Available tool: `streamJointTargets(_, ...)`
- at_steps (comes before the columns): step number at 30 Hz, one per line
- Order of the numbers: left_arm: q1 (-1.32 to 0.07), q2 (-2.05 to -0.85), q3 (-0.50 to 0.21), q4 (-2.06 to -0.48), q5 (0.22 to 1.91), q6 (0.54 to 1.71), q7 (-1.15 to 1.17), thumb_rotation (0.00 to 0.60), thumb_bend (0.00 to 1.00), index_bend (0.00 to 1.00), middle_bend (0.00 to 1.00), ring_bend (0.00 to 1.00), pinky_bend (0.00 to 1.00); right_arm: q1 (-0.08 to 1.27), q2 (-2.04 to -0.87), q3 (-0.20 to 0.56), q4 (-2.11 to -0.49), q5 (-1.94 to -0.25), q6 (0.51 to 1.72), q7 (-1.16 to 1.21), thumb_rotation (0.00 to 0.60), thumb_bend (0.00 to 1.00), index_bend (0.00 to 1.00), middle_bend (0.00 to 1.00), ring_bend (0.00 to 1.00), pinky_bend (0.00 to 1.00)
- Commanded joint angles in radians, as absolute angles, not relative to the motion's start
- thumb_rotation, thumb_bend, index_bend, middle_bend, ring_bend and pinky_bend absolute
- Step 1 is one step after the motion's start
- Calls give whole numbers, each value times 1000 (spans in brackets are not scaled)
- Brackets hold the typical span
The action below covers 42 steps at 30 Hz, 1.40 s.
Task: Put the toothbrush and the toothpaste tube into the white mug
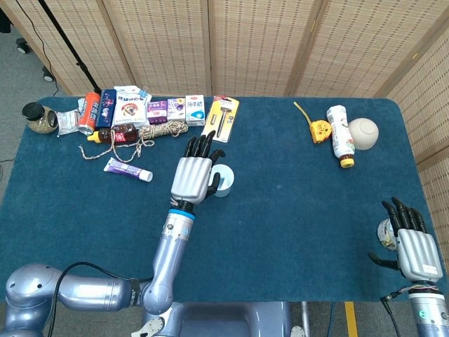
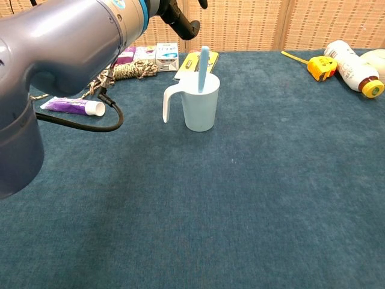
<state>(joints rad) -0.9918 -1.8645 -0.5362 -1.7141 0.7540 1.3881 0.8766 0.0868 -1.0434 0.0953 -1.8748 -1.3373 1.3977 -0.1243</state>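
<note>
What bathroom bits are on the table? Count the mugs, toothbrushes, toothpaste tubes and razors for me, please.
Mug: 1
Toothbrush: 1, standing in the mug
Toothpaste tube: 1, lying on the cloth
Razor: 1, in its pack
Total: 4

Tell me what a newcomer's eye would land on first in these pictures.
First, the white mug near the middle of the blue table, with the toothbrush already standing in it. Next, the left hand hovering over the mug in the head view, fingers stretched toward the far clutter. Then the toothpaste tube, lying on the cloth left of the mug, not yet in it.
</note>
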Motion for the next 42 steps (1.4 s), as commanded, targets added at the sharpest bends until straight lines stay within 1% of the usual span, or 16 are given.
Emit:
streamJointTargets(1, -991, -1860, -532, -1723, 756, 1394, 870, 600, 469, 199, 0, 0, 0, 86, -1042, 95, -1877, -1339, 1400, -122, 600, 0, 0, 0, 0, 0)
streamJointTargets(3, -984, -1849, -525, -1742, 767, 1403, 861, 600, 458, 90, 0, 0, 0, 85, -1040, 94, -1878, -1341, 1402, -121, 600, 0, 0, 0, 0, 0)
streamJointTargets(5, -970, -1828, -515, -1768, 781, 1411, 853, 600, 443, 12, 0, 0, 0, 84, -1039, 93, -1879, -1344, 1404, -118, 600, 0, 0, 0, 0, 0)
streamJointTargets(8, -912, -1710, -453, -1834, 859, 1422, 857, 600, 352, 0, 0, 0, 0, 80, -1037, 86, -1886, -1361, 1413, -117, 600, 0, 0, 0, 0, 0)
streamJointTargets(10, -886, -1657, -433, -1851, 891, 1405, 827, 600, 223, 0, 0, 0, 0, 79, -1037, 83, -1889, -1367, 1415, -117, 600, 0, 0, 0, 0, 0)
streamJointTargets(13, -844, -1573, -419, -1859, 957, 1359, 709, 600, 118, 0, 0, 2, 2, 77, -1038, 77, -1893, -1379, 1419, -122, 600, 0, 0, 0, 0, 0)
streamJointTargets(16, -806, -1499, -403, -1832, 1031, 1329, 598, 600, 119, 0, 20, 92, 81, 75, -1040, 72, -1898, -1389, 1423, -131, 600, 0, 0, 0, 0, 0)
streamJointTargets(18, -788, -1477, -391, -1800, 1072, 1348, 577, 600, 166, 0, 134, 199, 158, 74, -1042, 69, -1901, -1395, 1426, -137, 600, 0, 0, 0, 0, 0)
streamJointTargets(19, -776, -1463, -380, -1788, 1080, 1350, 571, 600, 187, 0, 148, 214, 177, 74, -1043, 67, -1903, -1398, 1427, -140, 600, 0, 0, 0, 0, 0)
streamJointTargets(20, -766, -1447, -367, -1783, 1075, 1344, 579, 600, 192, 0, 120, 198, 183, 73, -1044, 66, -1904, -1401, 1428, -142, 600, 0, 0, 0, 0, 0)
streamJointTargets(22, -744, -1387, -319, -1762, 1030, 1310, 651, 600, 188, 0, 9, 73, 183, 73, -1047, 62, -1907, -1408, 1428, -149, 600, 0, 0, 0, 0, 0)
streamJointTargets(24, -735, -1348, -300, -1762, 978, 1265, 668, 600, 152, 0, 0, 7, 137, 73, -1049, 60, -1908, -1411, 1430, -154, 600, 0, 0, 0, 0, 0)
streamJointTargets(27, -729, -1307, -273, -1709, 901, 1178, 659, 600, 53, 0, 0, 0, 33, 74, -1053, 57, -1910, -1413, 1427, -164, 600, 0, 0, 0, 0, 0)
streamJointTargets(29, -732, -1299, -258, -1669, 871, 1127, 648, 600, 18, 0, 0, 0, 4, 74, -1055, 55, -1911, -1415, 1426, -169, 600, 0, 0, 0, 0, 0)
streamJointTargets(32, -734, -1314, -225, -1580, 838, 1056, 627, 600, 2, 0, 0, 0, 0, 76, -1060, 53, -1912, -1417, 1425, -179, 600, 0, 0, 0, 0, 0)
streamJointTargets(42, -760, -1457, -158, -1263, 852, 904, 545, 600, 0, 0, 0, 0, 0, 87, -1076, 54, -1910, -1399, 1408, -207, 600, 0, 0, 0, 0, 0)
